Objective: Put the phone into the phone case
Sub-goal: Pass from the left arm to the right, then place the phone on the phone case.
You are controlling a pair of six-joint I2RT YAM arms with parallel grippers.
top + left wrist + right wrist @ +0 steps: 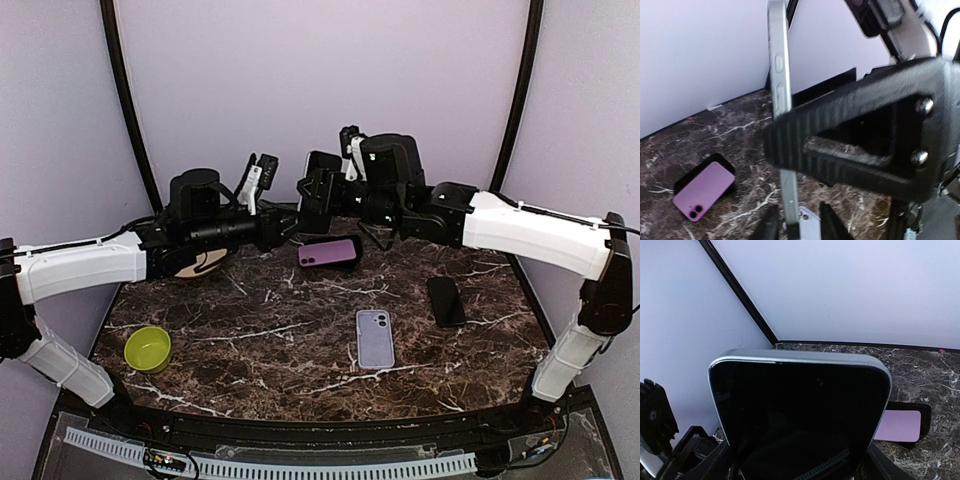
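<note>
The phone (322, 170) is held upright above the back of the table, between both arms. In the left wrist view its silver edge (780, 100) runs down between my left gripper's (799, 227) fingertips, with a narrow gap on the right side. My left gripper (290, 224) stands slightly open around the lower end. My right gripper (802, 465) is shut across the phone's width, and the dark screen (800, 415) fills that view. One right finger (855, 135) crosses in front of the phone. A pale lilac phone case (375, 338) lies flat on the table in the middle; its corner (812, 226) shows below the left fingers.
A purple phone-shaped item (328, 251) lies on a black one under the arms, also visible from the left wrist (704, 192) and the right wrist (897, 426). A black phone (446, 300) lies at the right. A green bowl (148, 348) sits front left. Walls close behind.
</note>
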